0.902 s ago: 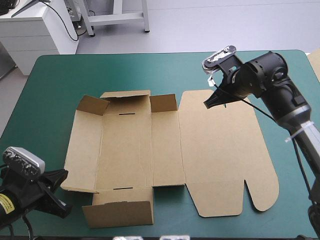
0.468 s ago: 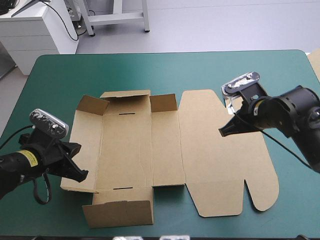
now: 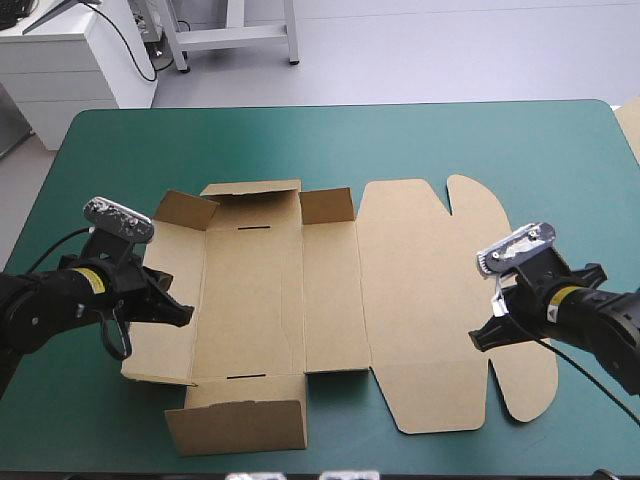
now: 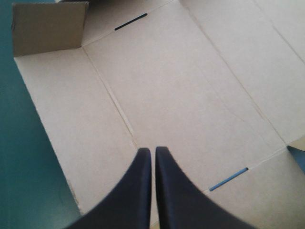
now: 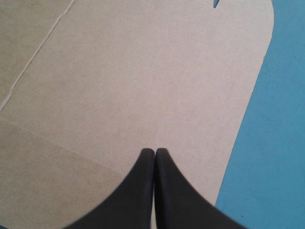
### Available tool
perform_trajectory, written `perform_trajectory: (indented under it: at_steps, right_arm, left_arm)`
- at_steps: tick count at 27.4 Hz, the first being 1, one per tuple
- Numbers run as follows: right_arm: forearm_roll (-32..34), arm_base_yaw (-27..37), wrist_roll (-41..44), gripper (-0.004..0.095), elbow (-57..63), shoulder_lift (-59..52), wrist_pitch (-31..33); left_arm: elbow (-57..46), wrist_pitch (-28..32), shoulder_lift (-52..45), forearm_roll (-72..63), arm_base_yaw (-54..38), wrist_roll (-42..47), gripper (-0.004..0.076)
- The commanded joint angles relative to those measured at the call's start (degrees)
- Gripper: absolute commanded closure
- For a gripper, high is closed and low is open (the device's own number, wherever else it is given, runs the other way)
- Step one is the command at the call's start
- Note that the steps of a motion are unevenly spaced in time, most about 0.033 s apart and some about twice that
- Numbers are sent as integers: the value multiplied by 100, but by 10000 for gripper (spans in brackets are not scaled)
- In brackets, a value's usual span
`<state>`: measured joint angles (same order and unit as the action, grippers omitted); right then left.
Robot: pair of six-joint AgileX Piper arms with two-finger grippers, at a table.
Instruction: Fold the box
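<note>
The brown box (image 3: 330,300) lies spread on the teal-green cover (image 3: 300,140). Its lid is flat at the right, and the far-left corner flap (image 3: 186,210) and the near flap (image 3: 235,425) are tilted up. My left gripper (image 3: 182,313) is shut, its tip over the box's left side panel. In the left wrist view the left gripper (image 4: 152,149) hangs over the panel (image 4: 181,86) near a fold line and holds nothing. My right gripper (image 3: 478,343) is shut above the lid's near right part. In the right wrist view the right gripper (image 5: 155,150) points across the lid (image 5: 119,71), beside its rounded edge.
Bare teal-green cover (image 5: 276,143) runs along the lid's right edge and, as a strip (image 4: 19,167), left of the box. A pale board edge (image 3: 631,125) shows at the table's far right. The near flap stands close to the table's front edge.
My left gripper came up from the table's near-left corner to the box's left panel. My right gripper moved from the lid's far side to its near right part. Both stayed shut.
</note>
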<state>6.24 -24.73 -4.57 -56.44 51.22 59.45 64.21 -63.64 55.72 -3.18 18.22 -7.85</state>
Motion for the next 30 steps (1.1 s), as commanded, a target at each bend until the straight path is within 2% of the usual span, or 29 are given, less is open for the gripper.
perform_trajectory:
  at_steps: [1, 5, 11, 14, 22, 28, 30]
  right_arm:
    - [51, 40, 48, 929, 125, -362, -390]
    - [51, 40, 409, 929, 315, -568, -436]
    - [-27, 40, 590, 929, 434, -614, -576]
    - [-77, 40, 590, 929, 479, -614, -588]
    - [-48, 40, 419, 929, 576, -614, -578]
    - [-48, 40, 377, 929, 576, -614, -630]
    - [-48, 40, 270, 929, 576, -614, -762]
  left_arm:
    - [186, 251, 233, -66, -489, -252, 706]
    - [186, -52, 561, -430, -1342, -988, 706]
    - [176, -361, 731, -1999, -2951, -2160, 706]
    - [176, -1073, 731, -2703, -3752, -2889, 706]
    - [131, -1026, 820, -2942, -5575, -3071, 706]
    - [131, -909, 1091, -1989, -5643, -3036, 722]
    - [121, -842, 1131, -1991, -5643, -2721, 732]
